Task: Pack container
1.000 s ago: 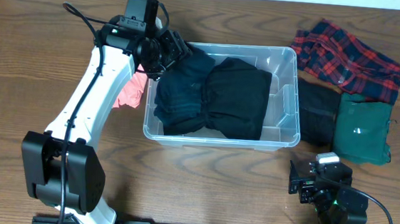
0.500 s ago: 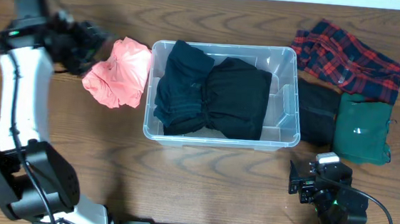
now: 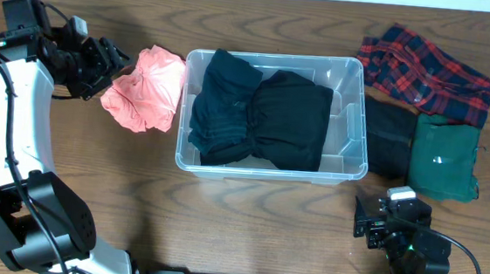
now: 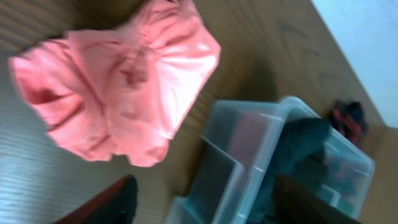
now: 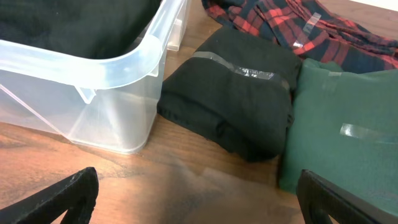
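The container [image 3: 350, 158] sits in the middle of the bench [image 3: 247, 220]. Two bundles of black clothes [image 3: 260, 116] fill most of it, leaving a bare strip at its right end. A crumpled pink garment [image 3: 146, 88] lies on the bench just beside the container's left wall.

The left jaws hang just to the left of the pink garment, spread wide and holding nothing. In the left wrist view the two dark fingertips [image 4: 115, 202] stand far apart, with the garment [image 4: 118, 93] ahead of them. The step in hand looks like picking up this pink piece.

To do it well, the left jaws should centre over the thickest bunch of cloth, not a thin edge. They should go down until the tips brush the bench, then close on a full fold so the piece lifts as one. It should rise high enough for the hanging cloth to clear the rim, then travel right and go down on top of the black clothes. Dragging it sideways could catch the wall and shove the container.

The right jaws rest low at the near right corner, wide apart and empty. They face a folded black garment [image 5: 236, 93], a green one [image 5: 348, 124] and a plaid one [image 5: 298, 25].
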Robot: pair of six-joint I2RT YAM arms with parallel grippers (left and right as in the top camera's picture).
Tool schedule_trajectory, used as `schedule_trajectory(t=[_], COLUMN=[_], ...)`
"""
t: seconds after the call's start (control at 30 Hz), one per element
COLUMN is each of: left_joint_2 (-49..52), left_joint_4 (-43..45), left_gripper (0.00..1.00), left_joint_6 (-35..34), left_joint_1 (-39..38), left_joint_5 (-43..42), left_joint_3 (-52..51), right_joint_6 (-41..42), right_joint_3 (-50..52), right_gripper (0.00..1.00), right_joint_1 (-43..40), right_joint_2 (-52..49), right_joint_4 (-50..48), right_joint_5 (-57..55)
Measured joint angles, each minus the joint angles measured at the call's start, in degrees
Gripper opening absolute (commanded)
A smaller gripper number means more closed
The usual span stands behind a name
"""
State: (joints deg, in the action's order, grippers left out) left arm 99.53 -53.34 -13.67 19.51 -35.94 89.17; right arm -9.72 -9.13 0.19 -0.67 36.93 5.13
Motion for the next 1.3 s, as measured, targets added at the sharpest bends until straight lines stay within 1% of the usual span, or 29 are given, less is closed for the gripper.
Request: schedule_trajectory(t=[0.13, 0.2, 0.27, 0.4, 0.5, 0.6, 0.67, 0.73, 0.8, 0.87, 0.93, 1.03, 1.07, 1.1, 1.2, 1.3], left_joint_2=[-0.22, -0.44, -0.63, -0.66, -0.7, -0.7, -0.7, -0.7, -0.7, -0.7, -0.61, 0.7, 1.46, 2.56, 7.74, 13.33], left_joint_4=[-0.31, -0.26, -0.24, -0.13, 0.98, 1.92, 2.32, 3.32, 4.96, 7.23, 9.55, 11.91, 12.33, 12.85, 13.11, 11.43], left_gripper=[0.62, 0.62, 0.62, 0.63, 0.62, 0.52, 0.44, 0.37, 0.31, 0.29, 0.24, 0.2, 0.19, 0.15, 0.14, 0.14], left_joint_6=[3.26, 4.57, 5.4, 6.27, 6.16, 6.01, 5.95, 6.32, 7.08, 7.82, 8.72, 9.6, 9.77, 9.75, 9.38, 8.63], left_joint_1=[-2.08, -5.05, -9.6, -19.56, -23.74, -24.72, -25.33, -27.21, -30.12, -33.86, -37.11, -39.93, -40.11, -40.13, -39.45, -39.01], left_joint_5=[-6.82, -7.63, -6.03, 2.12, 6.47, 8.15, 9.73, 13.05, 18.18, 24.5, 29.55, 35.36, 36.5, 37.75, 40.52, 41.99], left_joint_3=[0.0, 0.0, 0.0, 0.0, 0.0, 0.0, 0.0, 0.0, 0.0, 0.0, 0.0, 0.0, 0.0, 0.0, 0.0, 0.0], right_joint_6=[0.0, 0.0, 0.0, 0.0, 0.0, 0.0, 0.0, 0.0, 0.0, 0.0, 0.0, 0.0, 0.0, 0.0, 0.0, 0.0], right_joint_3=[0.0, 0.0, 0.0, 0.0, 0.0, 0.0, 0.0, 0.0, 0.0, 0.0, 0.0, 0.0, 0.0, 0.0, 0.0, 0.0], right_gripper=[0.99, 0.99, 0.99, 0.99, 0.99, 0.99, 0.99, 0.99, 0.99, 0.99, 0.99, 0.99, 0.99, 0.99, 0.99, 0.99], right_joint_1=[0.0, 0.0, 0.0, 0.0, 0.0, 0.0, 0.0, 0.0, 0.0, 0.0, 0.0, 0.0, 0.0, 0.0, 0.0, 0.0], right_joint_2=[-0.02, 0.0, 0.0, -0.02, 0.0, 0.0, 0.0, 0.0, -0.02, -0.02, -0.02, 0.0, -0.02, -0.02, -0.02, -0.02], right_joint_4=[0.0, 0.0, 0.0, 0.0, 0.0, 0.0, -0.02, 0.0, 0.0, 0.0, 0.0, 0.0, 0.0, 0.0, 0.0, 0.02], right_joint_5=[0.0, 0.0, 0.0, 0.0, 0.0, 0.0, 0.0, 0.0, 0.0, 0.0, 0.0, 0.0, 0.0, 0.0, 0.0, 0.0])
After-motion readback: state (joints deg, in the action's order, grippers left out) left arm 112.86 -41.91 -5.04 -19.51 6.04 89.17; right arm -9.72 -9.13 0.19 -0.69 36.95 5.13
